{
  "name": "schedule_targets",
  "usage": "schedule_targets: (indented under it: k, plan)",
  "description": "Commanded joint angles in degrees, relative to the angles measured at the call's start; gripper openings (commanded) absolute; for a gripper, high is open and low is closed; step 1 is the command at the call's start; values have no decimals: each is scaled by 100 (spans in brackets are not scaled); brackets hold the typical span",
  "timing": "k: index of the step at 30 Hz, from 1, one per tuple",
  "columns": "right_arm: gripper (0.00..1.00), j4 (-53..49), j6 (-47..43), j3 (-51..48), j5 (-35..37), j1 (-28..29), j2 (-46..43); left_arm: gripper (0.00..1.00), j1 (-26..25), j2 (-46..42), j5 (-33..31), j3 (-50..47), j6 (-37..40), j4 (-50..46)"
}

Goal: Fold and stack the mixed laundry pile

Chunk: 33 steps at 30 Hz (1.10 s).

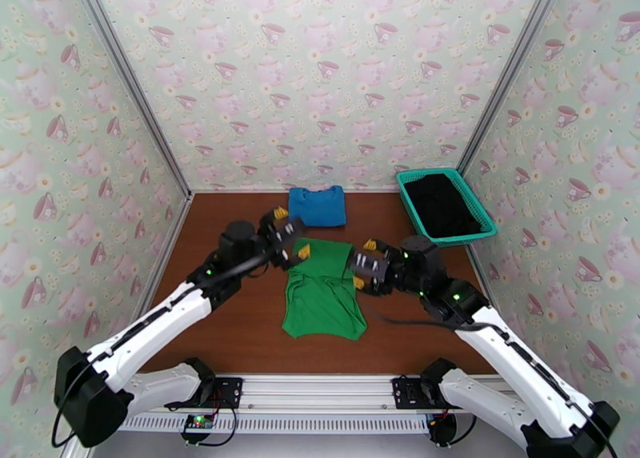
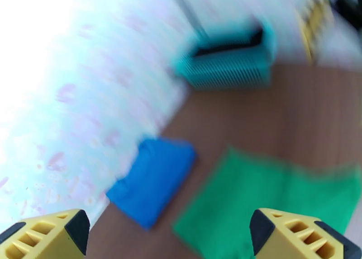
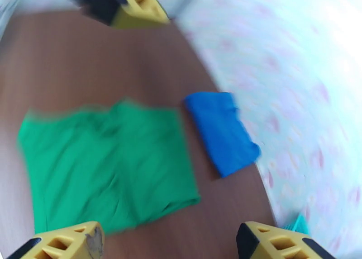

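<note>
Top external view: both pairs of jaws stand spread, nothing between them, at the far end of the green shirt.

The left gripper (image 1: 292, 232) hangs at the far left corner of the green shirt (image 1: 324, 296) and the right gripper (image 1: 362, 264) at its far right edge; whether the fingertips touch the cloth cannot be told. Both wrist views are smeared with blur, their yellow fingers (image 2: 45, 235) cut off by the bottom edge. Three garments: the green one lies mid-table, rumpled; one blue shirt (image 1: 317, 205) sits folded square near the back wall; one black garment (image 1: 440, 204) lies bunched in the single teal basket (image 1: 458, 239) at the far right corner, its shape hard to make out.
</note>
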Motion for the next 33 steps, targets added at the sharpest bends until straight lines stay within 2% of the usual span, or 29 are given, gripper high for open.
schedule_targets:
  k: [1,3,7,9,12,16,24,28,33]
  plan:
    - [80,-1616,-1834,-217,-73,336,-54,96,-491,-671,-616,-411,1725,-1351]
    - [80,-1695,-2107,-612,269,780,-81,93,-904,-1103,-1014,-808,1911,-1872]
    - [79,-1583,-2259,-1340,662,1314,-289,86,-1732,-1607,-1383,-1502,1935,-2535]
    - [79,-1215,-2259,-1728,688,1432,-387,85,-2099,-1668,-1552,-1833,1927,-2542]
    - [78,-627,-2190,-2111,612,1456,-400,84,-2339,-1445,-1577,-2072,1910,-2214]
    - [76,-202,-2121,-2265,565,1508,-189,84,-2391,-838,-1462,-2159,1980,-1643]
    - [72,162,-2106,-2113,713,1597,869,82,-2442,135,-1220,-2181,2062,-973]
    - [67,491,-2084,-2084,962,1605,1388,76,-2378,484,-1207,-2315,2056,-638]
    - [60,843,-1974,-2045,1204,1601,1839,65,-2065,833,-1161,-2414,1970,-190]
